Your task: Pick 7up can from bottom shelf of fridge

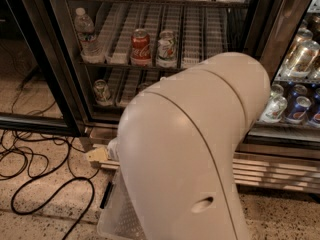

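The 7up can (102, 92), dull green and silvery, stands at the left of the bottom shelf (126, 87) inside the open fridge (65, 74). My big white arm (190, 149) fills the middle of the view and hides the right part of that shelf. My gripper (98, 155) shows as a tan tip sticking out left of the arm, low down by the fridge's base. It is below the can, in front of it, and apart from it.
The shelf above holds a water bottle (86, 34), a red cola can (140, 46) and a white-and-green can (166, 48). A second cooler at the right holds several cans (287, 106). Black cables (35, 171) lie on the floor, and a clear plastic bin (115, 219) sits below the arm.
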Motion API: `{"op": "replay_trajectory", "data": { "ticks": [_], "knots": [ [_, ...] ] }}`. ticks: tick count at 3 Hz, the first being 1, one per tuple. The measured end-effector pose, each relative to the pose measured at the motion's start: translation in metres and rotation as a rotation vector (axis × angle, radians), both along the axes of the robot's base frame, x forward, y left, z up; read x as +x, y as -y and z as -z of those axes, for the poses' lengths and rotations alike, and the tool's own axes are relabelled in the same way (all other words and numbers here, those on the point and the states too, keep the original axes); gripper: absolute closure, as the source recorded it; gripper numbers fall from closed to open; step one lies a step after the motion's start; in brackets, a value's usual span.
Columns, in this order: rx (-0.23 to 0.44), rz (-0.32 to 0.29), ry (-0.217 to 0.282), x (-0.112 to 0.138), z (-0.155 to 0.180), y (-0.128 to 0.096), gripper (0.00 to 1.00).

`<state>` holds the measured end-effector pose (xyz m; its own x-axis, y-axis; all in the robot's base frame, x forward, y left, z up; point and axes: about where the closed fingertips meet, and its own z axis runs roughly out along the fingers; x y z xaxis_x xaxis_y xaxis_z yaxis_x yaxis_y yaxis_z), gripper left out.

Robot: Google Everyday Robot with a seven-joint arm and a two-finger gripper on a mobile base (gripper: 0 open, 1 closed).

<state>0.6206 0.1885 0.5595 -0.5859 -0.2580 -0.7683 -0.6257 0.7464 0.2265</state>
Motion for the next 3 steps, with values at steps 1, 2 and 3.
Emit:
{"op": "replay_trajectory", "data": {
  "ticks": [1, 2, 3],
  "knots": [
    [0.086, 0.057, 0.042, 0.024, 0.006, -0.016, 0.0],
    [0.173, 0.139, 0.089, 0.052, 0.009, -0.026, 0.0],
    [0.187, 0.21, 0.098, 0.071, 0.008, -0.027, 0.0]
  ]
}}
